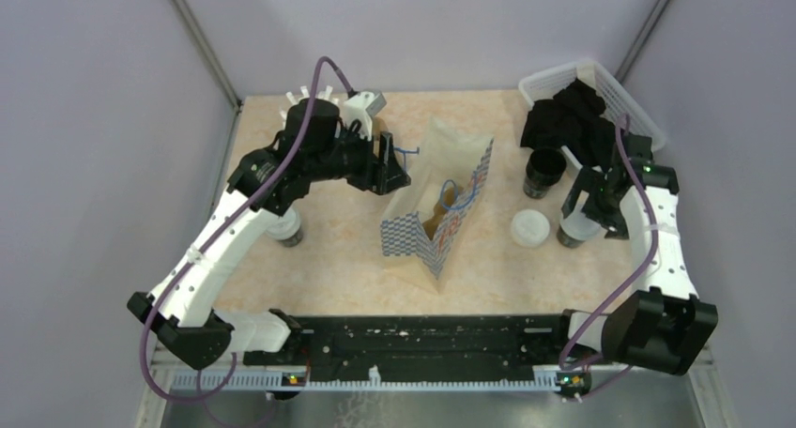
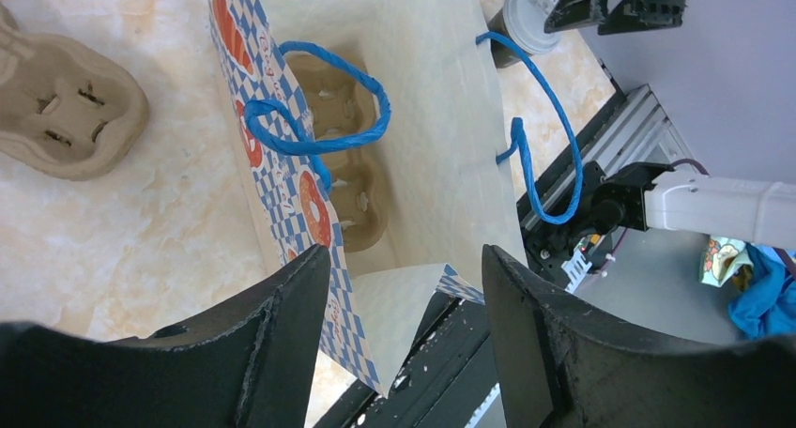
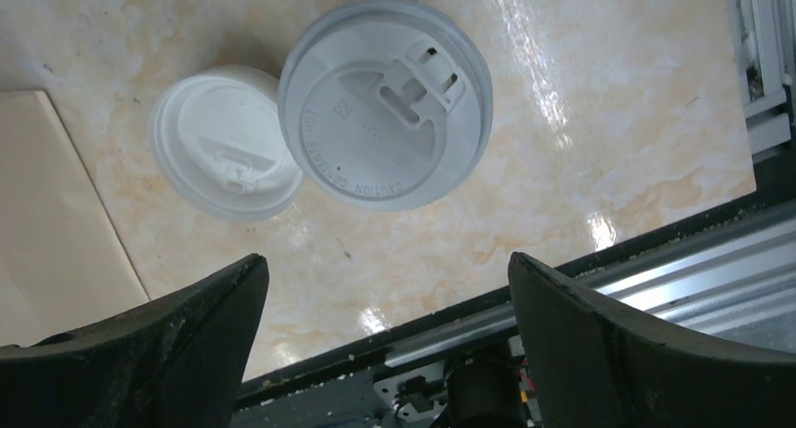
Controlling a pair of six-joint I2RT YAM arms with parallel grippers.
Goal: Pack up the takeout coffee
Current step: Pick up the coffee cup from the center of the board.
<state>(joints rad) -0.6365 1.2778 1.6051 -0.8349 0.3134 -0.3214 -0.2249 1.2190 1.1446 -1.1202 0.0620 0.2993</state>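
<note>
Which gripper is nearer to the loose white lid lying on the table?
Right. The right gripper hangs open over the lidded cup beside the loose lid; the left gripper is across the paper bag from it.

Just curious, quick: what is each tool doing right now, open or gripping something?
Left tool: open, holding nothing.
Right tool: open, above a lidded cup.
</note>
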